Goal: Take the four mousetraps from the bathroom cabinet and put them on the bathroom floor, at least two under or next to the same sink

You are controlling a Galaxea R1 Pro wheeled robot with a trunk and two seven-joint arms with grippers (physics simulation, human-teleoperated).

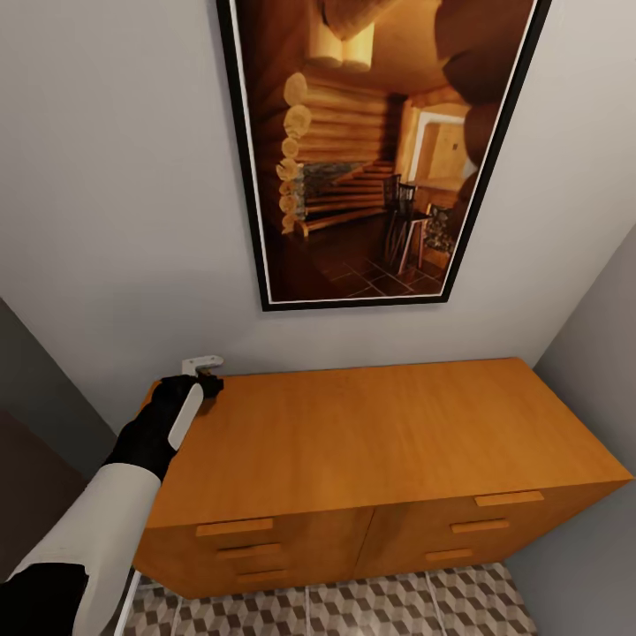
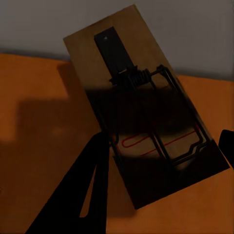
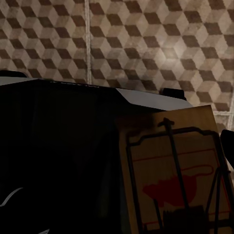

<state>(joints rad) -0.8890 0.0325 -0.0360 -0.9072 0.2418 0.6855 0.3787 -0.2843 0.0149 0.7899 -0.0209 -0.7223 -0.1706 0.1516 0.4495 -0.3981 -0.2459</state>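
Each claw grips a mousetrap (image 2: pixel 146 112), both shadowed (right one (image 3: pixel 178 170) cropped).

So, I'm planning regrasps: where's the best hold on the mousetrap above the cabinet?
Pinch the mousetrap's long edges, coming from the short end far from the spring, as the left claw does: thin board, face covered in wire.

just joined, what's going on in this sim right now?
The robot faces the cabinet under a framed picture. Its left hand is at the cabinet top's back left corner, and the left wrist view shows a mousetrap between its fingers, above the orange top. The right wrist view shows a second mousetrap close to that hand, with the bathroom floor behind it. The drawers look shut.
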